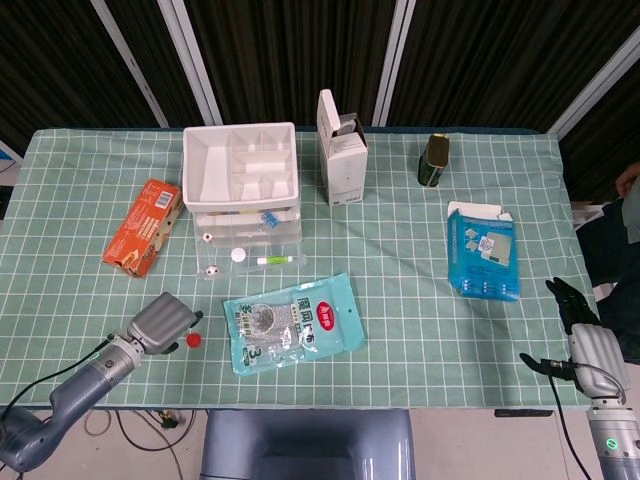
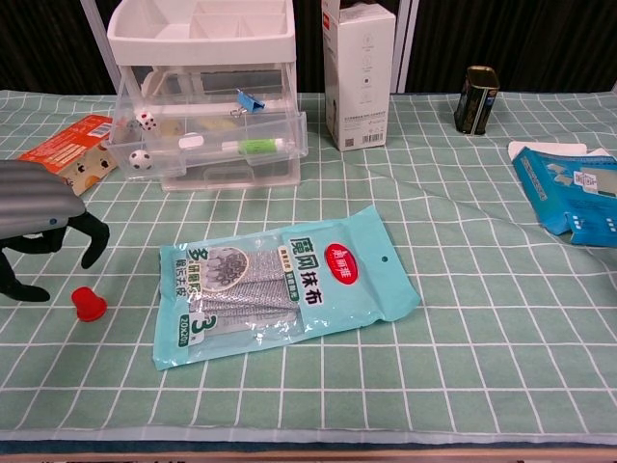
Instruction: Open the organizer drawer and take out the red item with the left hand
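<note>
Chest view: our left hand (image 2: pixel 39 217) hangs released, fingers spread beside the red cap (image 2: pixel 89 303) near the table's (image 2: pixel 482 386) front edge; right hand's (image 1: pixel 583 335) fingers — can't tell.

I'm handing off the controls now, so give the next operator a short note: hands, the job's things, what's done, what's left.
Left hand: holds nothing, fingers apart, just above the cloth beside the red item, not touching it.
Right hand: idle at the table's near right edge, holding nothing.
Organizer drawer: pulled open, small items inside.
Done: drawer opened, red item out and lying on the tablecloth, left of the teal packet.
Left: apparently nothing but drawing the left arm clear.
</note>
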`<state>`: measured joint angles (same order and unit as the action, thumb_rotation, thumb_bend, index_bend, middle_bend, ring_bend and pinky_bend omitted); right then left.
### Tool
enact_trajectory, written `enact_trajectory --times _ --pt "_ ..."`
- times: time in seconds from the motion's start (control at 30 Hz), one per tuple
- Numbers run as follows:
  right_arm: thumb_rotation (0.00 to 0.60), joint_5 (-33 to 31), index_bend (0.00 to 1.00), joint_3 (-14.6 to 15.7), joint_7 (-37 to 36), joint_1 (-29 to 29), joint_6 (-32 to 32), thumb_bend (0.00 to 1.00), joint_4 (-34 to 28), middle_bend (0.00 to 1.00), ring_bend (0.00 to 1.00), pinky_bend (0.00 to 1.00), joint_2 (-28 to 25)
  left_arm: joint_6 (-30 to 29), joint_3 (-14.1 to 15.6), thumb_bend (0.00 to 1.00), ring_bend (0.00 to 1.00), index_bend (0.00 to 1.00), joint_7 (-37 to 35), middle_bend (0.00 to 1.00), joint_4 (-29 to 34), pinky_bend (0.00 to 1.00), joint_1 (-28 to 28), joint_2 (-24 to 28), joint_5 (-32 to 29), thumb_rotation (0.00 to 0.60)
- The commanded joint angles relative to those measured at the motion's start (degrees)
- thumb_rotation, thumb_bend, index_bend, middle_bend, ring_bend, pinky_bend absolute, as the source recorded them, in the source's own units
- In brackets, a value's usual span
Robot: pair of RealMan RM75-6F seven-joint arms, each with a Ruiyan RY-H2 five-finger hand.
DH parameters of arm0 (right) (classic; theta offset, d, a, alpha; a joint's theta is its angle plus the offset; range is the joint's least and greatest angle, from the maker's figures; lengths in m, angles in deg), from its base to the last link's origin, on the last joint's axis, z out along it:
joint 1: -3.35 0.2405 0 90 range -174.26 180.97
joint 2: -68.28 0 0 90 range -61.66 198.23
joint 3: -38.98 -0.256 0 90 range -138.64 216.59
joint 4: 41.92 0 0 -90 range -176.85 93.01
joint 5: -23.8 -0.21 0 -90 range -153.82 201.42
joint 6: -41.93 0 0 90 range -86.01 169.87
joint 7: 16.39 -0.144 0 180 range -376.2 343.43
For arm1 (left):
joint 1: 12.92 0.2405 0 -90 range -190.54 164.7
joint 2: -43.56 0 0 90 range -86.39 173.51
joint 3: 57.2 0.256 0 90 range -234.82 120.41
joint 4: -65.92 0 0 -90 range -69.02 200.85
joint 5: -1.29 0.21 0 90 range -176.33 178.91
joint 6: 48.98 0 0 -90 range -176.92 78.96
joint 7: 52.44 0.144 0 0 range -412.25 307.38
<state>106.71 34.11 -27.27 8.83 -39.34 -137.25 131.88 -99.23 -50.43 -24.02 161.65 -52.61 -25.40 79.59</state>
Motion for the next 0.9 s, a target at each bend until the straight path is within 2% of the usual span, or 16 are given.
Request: enact_trajectory --times 0.03,0.07,0.13,0.2,0.23,0.3,0.37,0.4,0.5,0.73,0.9 --pt "0.600 0.06 0.00 0.00 0.00 -0.02 -0.07 0.01 0.06 0.00 0.00 0.22 -0.01 -4.94 -1.03 0.16 0.96 0.41 -0.68 0.98 0.69 1.00 2.37 0.20 0.45 0.600" --pt "0.600 0.12 0.00 0.02 0.01 -0.03 -0.10 0.01 0.11 0.00 0.00 0.22 0.00 -7.85 -1.46 0.16 0.90 0.38 -1.15 0.93 0.97 0.97 3.70 -0.02 1.02 0.600" --pt "0.600 0.20 0.00 0.04 0.13 -0.03 -0.16 0.01 0.21 0.00 0.00 0.22 0.03 -13.25 -1.98 0.16 0.76 0.30 -2.75 0.76 1.41 0.88 6.34 -0.57 2.47 0.600" --pt "0.600 0.32 0.00 0.05 0.25 -0.02 -0.22 0.01 0.31 0.00 0.00 0.22 0.09 -18.85 -2.12 0.16 0.54 0.20 -5.13 0.50 1.85 0.69 9.31 -1.06 4.26 0.600" --pt "0.600 0.38 0.00 0.06 0.35 -0.01 -0.25 0.01 0.37 0.00 0.00 0.22 0.11 -20.86 -2.00 0.16 0.46 0.16 -6.37 0.42 1.92 0.61 10.41 -1.29 5.29 0.600" --pt "0.600 0.63 0.00 0.08 0.79 0.02 -0.44 0.01 0.57 0.00 0.00 0.22 0.21 -25.88 -1.36 0.16 0.22 0.06 -10.49 0.18 1.81 0.39 13.34 -1.79 8.01 0.600" --pt "0.600 0.82 0.00 0.13 1.07 0.01 -0.58 0.01 0.67 0.00 0.00 0.21 0.35 -30.50 -0.46 0.15 0.08 0.01 -12.86 0.04 0.48 0.23 16.26 -2.20 10.54 0.600" --pt "0.600 0.84 0.00 0.13 1.09 0.00 -0.61 0.01 0.66 0.00 0.00 0.21 0.37 -32.08 -0.23 0.14 0.03 0.00 -13.12 0.01 -0.06 0.14 17.33 -2.41 11.06 0.600" --pt "0.600 1.00 0.00 0.07 1.58 -0.03 -0.96 0.01 0.93 0.00 0.00 0.22 0.53 -36.95 0.08 0.10 0.00 0.00 -12.84 0.00 -2.19 0.01 21.14 -3.62 11.51 0.600" --pt "0.600 1.32 0.00 -0.05 2.97 -0.03 -1.61 0.01 1.52 0.00 0.00 0.22 1.12 -40.78 -0.93 0.07 0.00 0.00 -13.86 0.00 -2.45 0.00 26.03 -4.90 8.00 0.600" --pt "0.600 2.25 0.00 -0.16 4.90 -0.16 -3.03 0.01 2.53 0.00 0.00 0.21 1.99 -40.25 -2.13 0.06 0.00 0.00 -14.14 0.00 -2.29 0.00 27.09 -5.10 6.37 0.600"
